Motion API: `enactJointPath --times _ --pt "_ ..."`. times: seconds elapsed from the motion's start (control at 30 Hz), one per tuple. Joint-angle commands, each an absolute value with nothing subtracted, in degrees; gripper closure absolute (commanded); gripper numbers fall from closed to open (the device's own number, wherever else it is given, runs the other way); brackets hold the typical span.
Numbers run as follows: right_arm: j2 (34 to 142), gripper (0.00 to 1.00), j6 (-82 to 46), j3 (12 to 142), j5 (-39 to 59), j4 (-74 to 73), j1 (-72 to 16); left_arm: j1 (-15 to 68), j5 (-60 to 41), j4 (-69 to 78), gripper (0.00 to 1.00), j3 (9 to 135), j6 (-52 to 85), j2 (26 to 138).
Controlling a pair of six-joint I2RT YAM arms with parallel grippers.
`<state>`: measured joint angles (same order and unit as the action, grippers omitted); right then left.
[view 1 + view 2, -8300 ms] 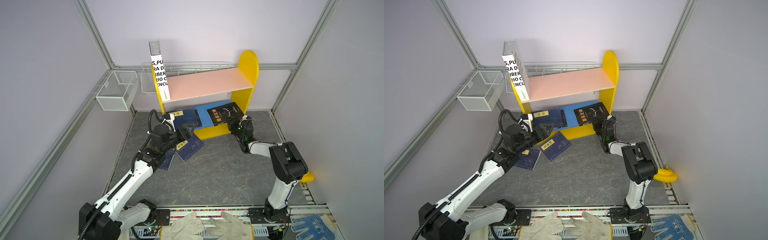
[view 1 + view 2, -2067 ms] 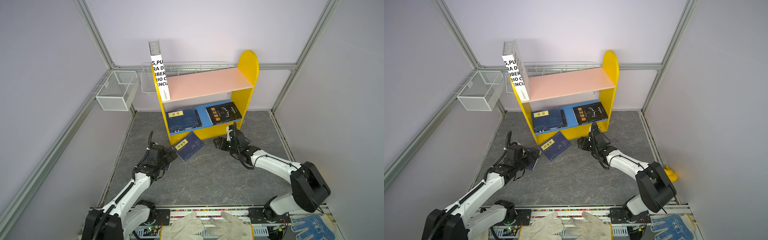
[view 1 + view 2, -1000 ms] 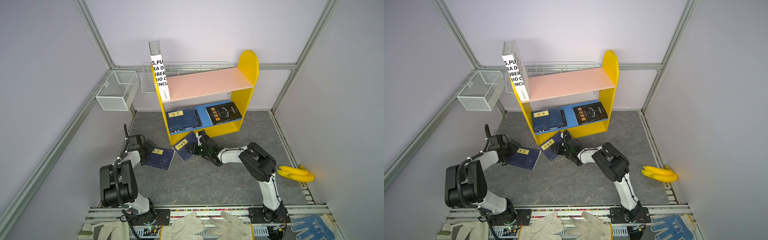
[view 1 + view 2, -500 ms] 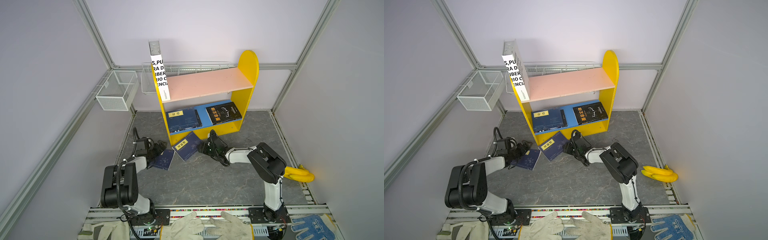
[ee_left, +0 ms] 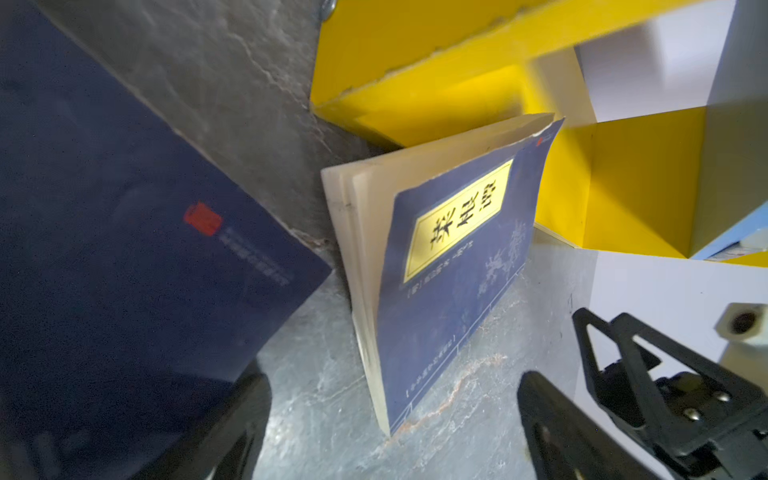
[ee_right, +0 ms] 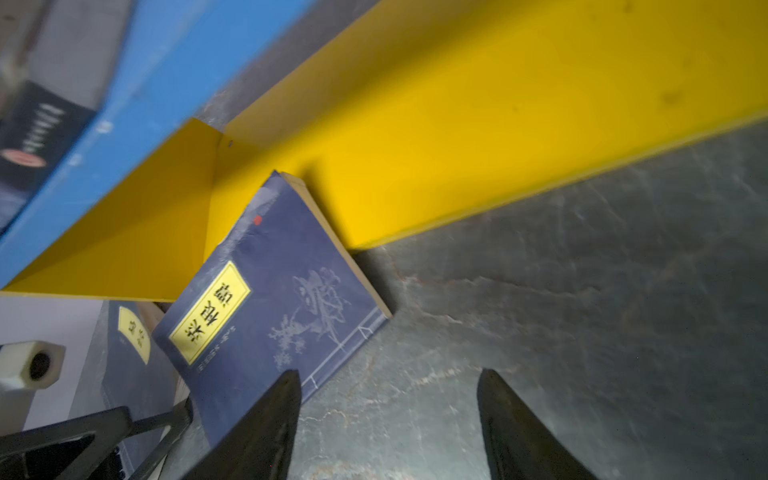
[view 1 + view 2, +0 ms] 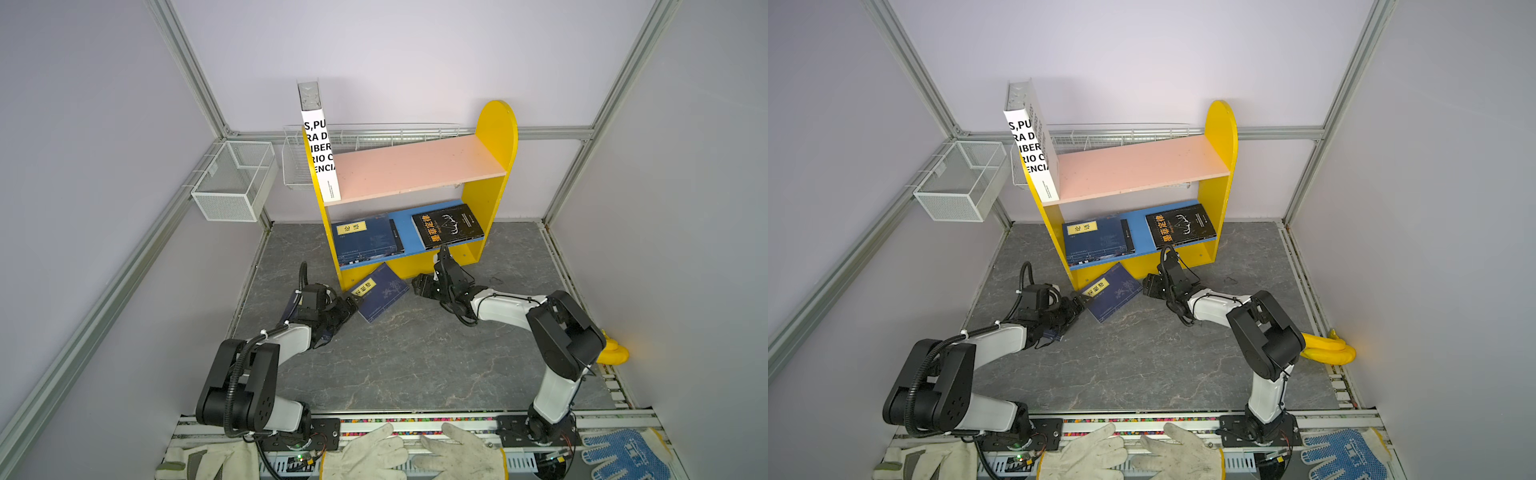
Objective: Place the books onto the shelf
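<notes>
Pickup step: left gripper and right gripper are hovering open, empty, flanking the yellow-labelled navy paperback leaning against the yellow-sided wooden shelf. Next move probably calls for an edge pinch.

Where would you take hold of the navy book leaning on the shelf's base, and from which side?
Likely its fanned page edge, from the left hand's side: the navy book leans tilted on the shelf, lifting that edge off the floor.
</notes>
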<state>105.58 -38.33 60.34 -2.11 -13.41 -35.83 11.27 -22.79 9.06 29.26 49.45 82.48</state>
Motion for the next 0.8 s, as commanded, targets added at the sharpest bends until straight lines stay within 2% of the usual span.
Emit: enactJointPath --times 0.0,0.3,0.47,0.7,0.77 --pt "109.07 0.30 -31.31 62.32 1.61 -16.03 -36.13 11.29 -20.89 7.35 0.07 29.32 50.79 82.63" --pt "117.06 0.32 -29.60 67.38 9.27 -20.36 -36.97 14.67 -20.03 19.20 0.09 27.83 55.07 89.93" --pt "118.13 0.34 -31.61 68.55 11.16 -17.10 -38.09 15.91 -19.62 28.58 0.17 27.98 57.96 95.86" --pt "118.10 0.36 -32.25 68.02 12.59 -13.48 -38.73 18.14 -17.64 29.71 0.24 28.10 57.75 92.98" --pt "118.45 0.36 -32.25 68.24 13.40 -13.19 -38.68 18.92 -17.00 27.82 0.30 28.74 56.44 91.07"
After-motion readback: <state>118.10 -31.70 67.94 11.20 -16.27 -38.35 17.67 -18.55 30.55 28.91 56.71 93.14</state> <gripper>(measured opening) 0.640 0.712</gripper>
